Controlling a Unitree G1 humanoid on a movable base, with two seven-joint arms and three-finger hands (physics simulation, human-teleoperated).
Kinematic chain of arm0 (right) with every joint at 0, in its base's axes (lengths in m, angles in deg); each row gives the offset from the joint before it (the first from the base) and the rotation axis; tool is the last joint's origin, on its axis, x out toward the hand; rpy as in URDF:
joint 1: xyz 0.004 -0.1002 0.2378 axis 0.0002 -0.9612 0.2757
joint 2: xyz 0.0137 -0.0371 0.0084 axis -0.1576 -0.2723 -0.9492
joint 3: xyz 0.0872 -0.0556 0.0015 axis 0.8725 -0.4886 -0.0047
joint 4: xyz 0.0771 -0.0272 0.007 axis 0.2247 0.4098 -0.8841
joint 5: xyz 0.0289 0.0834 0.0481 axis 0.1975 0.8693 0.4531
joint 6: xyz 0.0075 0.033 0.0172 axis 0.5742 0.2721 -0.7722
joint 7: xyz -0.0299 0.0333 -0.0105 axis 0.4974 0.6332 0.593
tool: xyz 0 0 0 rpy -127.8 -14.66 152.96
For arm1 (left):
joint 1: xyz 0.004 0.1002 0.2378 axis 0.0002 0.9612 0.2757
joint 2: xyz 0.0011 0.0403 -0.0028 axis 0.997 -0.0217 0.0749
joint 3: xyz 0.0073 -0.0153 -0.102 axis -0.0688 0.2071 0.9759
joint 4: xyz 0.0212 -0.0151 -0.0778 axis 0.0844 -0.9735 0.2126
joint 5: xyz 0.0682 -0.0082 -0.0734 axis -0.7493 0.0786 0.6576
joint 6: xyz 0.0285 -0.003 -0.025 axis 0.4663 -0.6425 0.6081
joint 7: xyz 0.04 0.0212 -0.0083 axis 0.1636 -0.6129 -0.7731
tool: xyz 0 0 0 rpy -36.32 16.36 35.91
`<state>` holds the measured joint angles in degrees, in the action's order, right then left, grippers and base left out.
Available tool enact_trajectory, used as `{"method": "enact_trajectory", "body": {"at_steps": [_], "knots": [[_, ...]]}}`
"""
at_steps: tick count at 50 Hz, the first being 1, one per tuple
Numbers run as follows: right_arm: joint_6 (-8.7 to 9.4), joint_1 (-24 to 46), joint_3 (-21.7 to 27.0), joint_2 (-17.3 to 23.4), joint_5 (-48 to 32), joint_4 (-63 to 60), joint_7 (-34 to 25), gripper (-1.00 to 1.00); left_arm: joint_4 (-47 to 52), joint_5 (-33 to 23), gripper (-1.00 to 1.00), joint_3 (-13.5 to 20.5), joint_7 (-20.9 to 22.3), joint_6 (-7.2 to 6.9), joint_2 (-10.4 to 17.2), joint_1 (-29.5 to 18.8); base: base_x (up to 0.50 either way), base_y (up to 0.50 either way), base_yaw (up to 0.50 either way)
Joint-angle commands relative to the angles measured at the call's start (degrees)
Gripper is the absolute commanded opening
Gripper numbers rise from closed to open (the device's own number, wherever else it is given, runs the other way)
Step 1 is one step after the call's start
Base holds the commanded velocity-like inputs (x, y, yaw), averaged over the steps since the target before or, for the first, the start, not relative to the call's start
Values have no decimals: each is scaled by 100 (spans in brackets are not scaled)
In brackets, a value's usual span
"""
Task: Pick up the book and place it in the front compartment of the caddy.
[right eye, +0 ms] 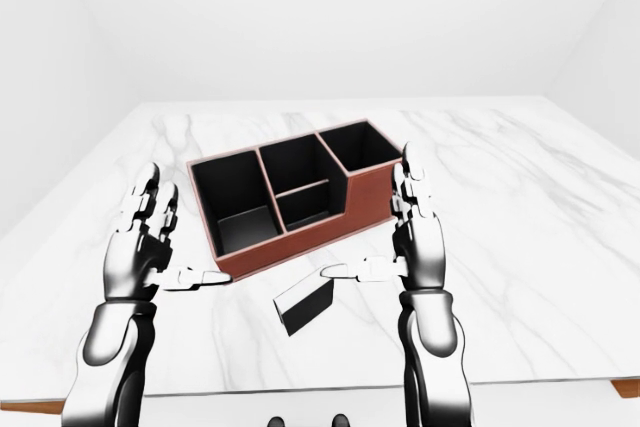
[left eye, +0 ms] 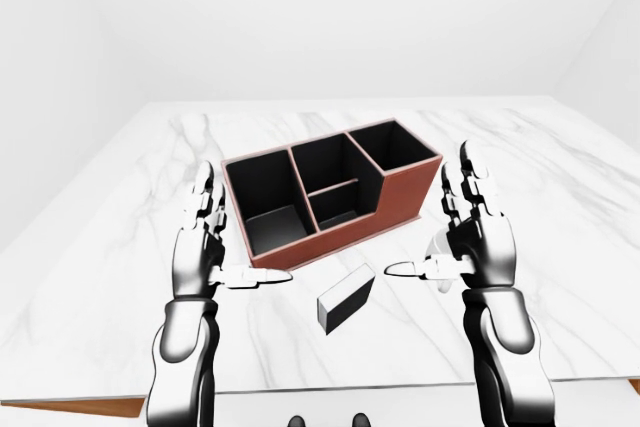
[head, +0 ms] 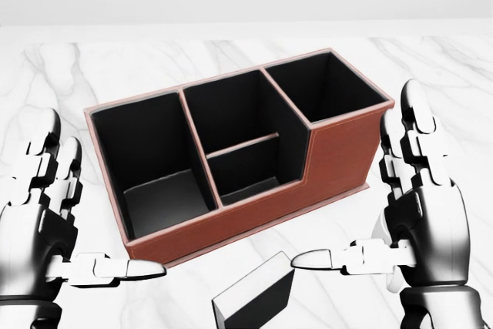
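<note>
My left hand [left eye: 205, 242] and right hand [left eye: 470, 237] hover open on either side of the book [left eye: 345, 297], which lies flat on the marble table [left eye: 560, 247] just below the caddy [left eye: 330, 197], ready to close in.

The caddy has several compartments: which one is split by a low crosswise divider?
The middle compartment of the caddy: a low partition crosses it, making two smaller sections. The compartments at the left and right ends are undivided.

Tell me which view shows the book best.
The left-eye view: the whole book lies on the marble table below the caddy, between both hands. The right-eye view shows it nearly the same; the head view crops its lower part.
</note>
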<state>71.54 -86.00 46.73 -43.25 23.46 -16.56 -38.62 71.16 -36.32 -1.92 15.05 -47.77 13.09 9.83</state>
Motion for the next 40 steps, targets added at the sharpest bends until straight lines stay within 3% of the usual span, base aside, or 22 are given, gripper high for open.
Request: {"method": "enact_trajectory", "body": {"at_steps": [1, 32, 40], "knots": [[0, -17, -35, -4, -38, -13, 18, 100, 89, 25, 100, 38, 8, 0, 9, 1, 0, 0, 0], [0, -86, -57, -17, 105, -74, -95, 100, 48, 11, 100, 23, 15, 0, 1, 12, 0, 2, 0], [0, -73, -83, -5, -28, -21, -39, 100, 107, 13, 100, 17, 15, 0, -1, 21, 35, -1, 0]]}}
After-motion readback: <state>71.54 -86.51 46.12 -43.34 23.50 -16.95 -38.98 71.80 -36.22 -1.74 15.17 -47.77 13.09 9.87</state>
